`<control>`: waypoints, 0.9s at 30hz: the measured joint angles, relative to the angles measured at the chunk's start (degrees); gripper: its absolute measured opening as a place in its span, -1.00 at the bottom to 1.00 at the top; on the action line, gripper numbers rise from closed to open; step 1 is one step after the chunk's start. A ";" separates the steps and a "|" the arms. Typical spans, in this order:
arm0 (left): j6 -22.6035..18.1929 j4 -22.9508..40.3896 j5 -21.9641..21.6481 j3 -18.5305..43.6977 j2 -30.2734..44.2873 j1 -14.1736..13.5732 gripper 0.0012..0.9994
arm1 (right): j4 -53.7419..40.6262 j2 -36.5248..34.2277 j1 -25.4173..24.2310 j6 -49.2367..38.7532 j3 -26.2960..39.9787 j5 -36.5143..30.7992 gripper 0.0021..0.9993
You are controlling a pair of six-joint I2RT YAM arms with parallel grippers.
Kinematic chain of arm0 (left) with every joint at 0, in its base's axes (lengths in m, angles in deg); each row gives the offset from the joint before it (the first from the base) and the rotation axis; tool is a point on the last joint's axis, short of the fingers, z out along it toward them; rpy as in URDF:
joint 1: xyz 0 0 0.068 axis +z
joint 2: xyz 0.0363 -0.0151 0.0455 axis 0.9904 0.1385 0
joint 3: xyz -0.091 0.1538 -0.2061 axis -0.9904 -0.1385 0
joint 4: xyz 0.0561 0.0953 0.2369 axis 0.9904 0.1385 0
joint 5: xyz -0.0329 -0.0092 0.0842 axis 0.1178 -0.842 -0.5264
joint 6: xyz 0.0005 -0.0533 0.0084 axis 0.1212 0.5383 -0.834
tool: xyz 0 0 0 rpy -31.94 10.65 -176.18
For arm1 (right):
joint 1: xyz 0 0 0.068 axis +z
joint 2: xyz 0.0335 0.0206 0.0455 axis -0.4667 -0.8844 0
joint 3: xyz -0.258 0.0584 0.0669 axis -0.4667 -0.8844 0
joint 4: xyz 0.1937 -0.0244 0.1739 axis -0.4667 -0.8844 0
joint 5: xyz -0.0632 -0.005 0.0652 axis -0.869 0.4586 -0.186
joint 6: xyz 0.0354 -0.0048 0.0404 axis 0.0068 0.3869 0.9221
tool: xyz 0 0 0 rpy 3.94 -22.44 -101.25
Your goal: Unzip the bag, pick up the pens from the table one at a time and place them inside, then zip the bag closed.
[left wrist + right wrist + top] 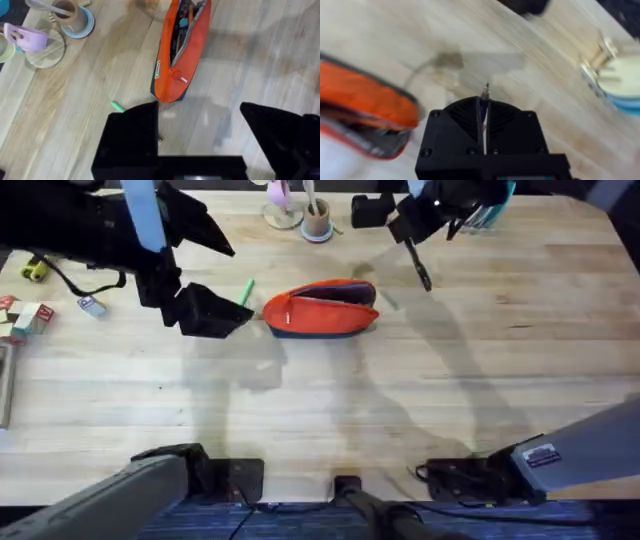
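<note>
The orange-red bag [320, 308] lies in the middle of the table [400, 410] with its zipper open; the left wrist view looks into its open mouth [180, 50]. The light green pen [246, 291] lies just left of the bag, partly under my left gripper [212, 310]. That gripper [200, 112] is open, its fingers wide apart, with the green pen's tip [117, 106] beside one finger. My right gripper [412, 230] hovers beyond the bag's right end, shut on the black pen [421, 268], which points downward. The pen's tip [486, 90] pokes out between the shut fingers, with the bag [365, 105] off to one side.
A round wooden cup of pale sticks [317, 220] and a pink item on a round coaster [282, 208] stand at the back centre. At the left edge are a yellow-and-black tool [35, 270], small blocks [25, 315] and a small tag [90, 305].
</note>
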 joint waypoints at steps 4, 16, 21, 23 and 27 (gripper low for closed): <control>0.00 0.00 0.00 0.00 0.00 0.00 0.99 | -0.92 2.13 0.54 -5.10 0.00 7.67 -0.94; 0.00 0.00 0.00 0.00 0.00 0.00 0.99 | -3.34 2.60 1.46 -22.43 -0.02 28.98 -0.94; 0.00 0.00 0.00 0.00 0.00 0.00 0.99 | -3.33 2.60 4.25 -29.48 -0.02 31.07 -0.94; 0.00 0.00 0.00 0.00 0.00 0.00 0.99 | -3.34 2.60 5.41 -31.01 -0.02 31.42 -0.94; 0.00 0.00 0.00 0.00 0.00 0.00 0.99 | -3.38 2.60 7.25 -32.72 -0.02 31.99 -0.94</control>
